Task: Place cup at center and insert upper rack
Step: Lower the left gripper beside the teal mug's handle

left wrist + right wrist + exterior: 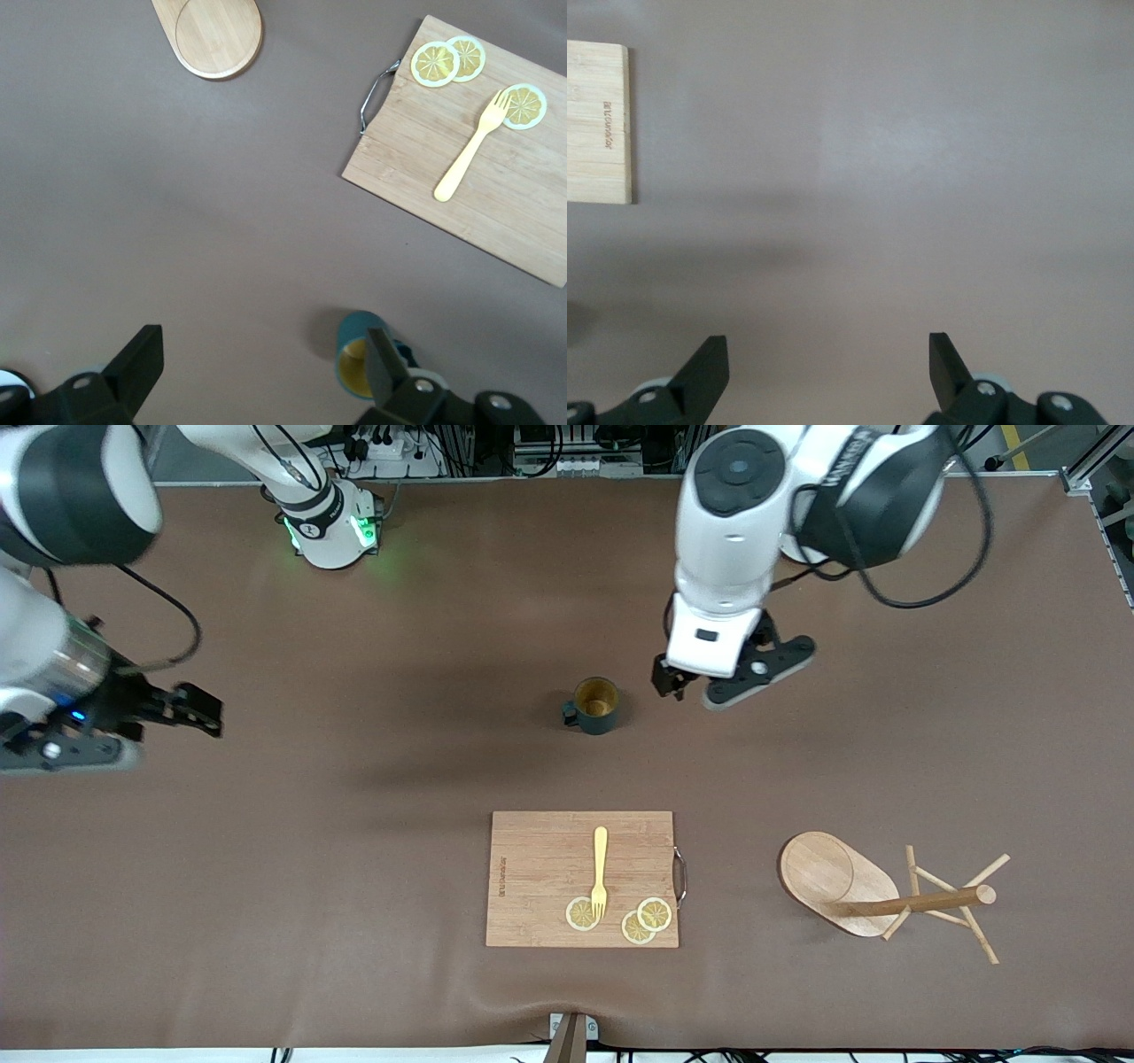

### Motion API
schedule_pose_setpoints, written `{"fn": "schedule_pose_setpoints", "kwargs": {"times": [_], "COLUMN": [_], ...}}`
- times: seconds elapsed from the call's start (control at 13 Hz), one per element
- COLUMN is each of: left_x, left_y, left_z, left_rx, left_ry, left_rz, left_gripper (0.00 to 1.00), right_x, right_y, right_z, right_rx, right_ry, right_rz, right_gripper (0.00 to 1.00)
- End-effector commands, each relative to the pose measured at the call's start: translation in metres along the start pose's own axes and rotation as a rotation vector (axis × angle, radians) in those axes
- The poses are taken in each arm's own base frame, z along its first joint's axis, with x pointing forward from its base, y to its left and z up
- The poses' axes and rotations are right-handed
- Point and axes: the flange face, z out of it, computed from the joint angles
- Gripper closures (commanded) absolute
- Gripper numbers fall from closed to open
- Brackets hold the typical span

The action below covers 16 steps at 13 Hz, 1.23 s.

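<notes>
The cup (594,704) stands upright on the brown table (354,868) near its middle, its small handle turned toward the right arm's end. The front view shows its olive inside from above; the left wrist view catches only part of the cup (353,354), half hidden by one of that gripper's own fingers (383,363).

The upper rack (886,895) stands upright on its base, nearer the front camera than the cup and toward the left arm's end of the table. Its pole and thin pegs show only in the front view; the left wrist view gives just a portion of its oval base (213,35).

Level with the rack in depth, a wooden cutting board (580,877) with a metal handle carries a yellow fork (600,872) and three lemon slices (645,921). The fork's tines rest on one slice. The right wrist view shows only a corner of the board (598,124).

The left gripper (700,682) hangs over bare table just beside the cup, jaws spread wide and holding nothing. The right gripper (199,713) waits in the air over the right arm's end of the table, well apart from everything, jaws equally wide and empty, with mostly plain tabletop beneath it in its wrist view.
</notes>
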Motion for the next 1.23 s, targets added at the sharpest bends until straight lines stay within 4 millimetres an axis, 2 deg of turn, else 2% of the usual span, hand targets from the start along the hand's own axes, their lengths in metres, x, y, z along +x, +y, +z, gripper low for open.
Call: {"fn": "schedule_pose_setpoints", "kwargs": {"times": [0.0, 0.08, 0.31, 0.46, 0.62, 0.69, 0.77, 0.92, 1.15], "left_x": [-0.033, -0.050, -0.079, -0.104, -0.120, -0.132, -0.142, -0.158, -0.184], "left_y": [0.038, 0.049, 0.080, 0.099, 0.117, 0.129, 0.138, 0.156, 0.173], "left_z": [0.022, 0.033, 0.072, 0.085, 0.101, 0.107, 0.124, 0.144, 0.152], "left_rx": [0.038, 0.055, 0.076, 0.041, 0.002, -0.025, -0.021, -0.049, -0.118], "left_ry": [0.097, 0.129, 0.146, 0.183, 0.193, 0.202, 0.222, 0.238, 0.244], "left_rz": [-0.073, -0.097, -0.158, -0.180, -0.271, -0.305, -0.337, -0.357, -0.452], "left_gripper": [0.00, 0.00, 0.00, 0.00, 0.00, 0.00, 0.00, 0.00, 0.00], "right_x": [-0.047, -0.060, -0.085, -0.084, -0.085, -0.083, -0.082, -0.075, -0.075], "right_y": [0.028, 0.034, 0.050, 0.070, 0.074, 0.076, 0.077, 0.079, 0.074], "right_z": [-0.012, -0.022, -0.039, -0.041, -0.039, -0.037, -0.040, -0.044, -0.043], "right_rx": [0.033, 0.038, 0.039, 0.048, 0.066, 0.069, 0.070, 0.071, 0.070], "right_ry": [0.008, 0.017, -0.019, -0.010, -0.018, -0.019, -0.009, 0.004, -0.007], "right_rz": [0.027, 0.041, 0.070, 0.108, 0.123, 0.133, 0.134, 0.135, 0.135], "right_gripper": [0.00, 0.00, 0.00, 0.00, 0.00, 0.00, 0.00, 0.00, 0.00]}}
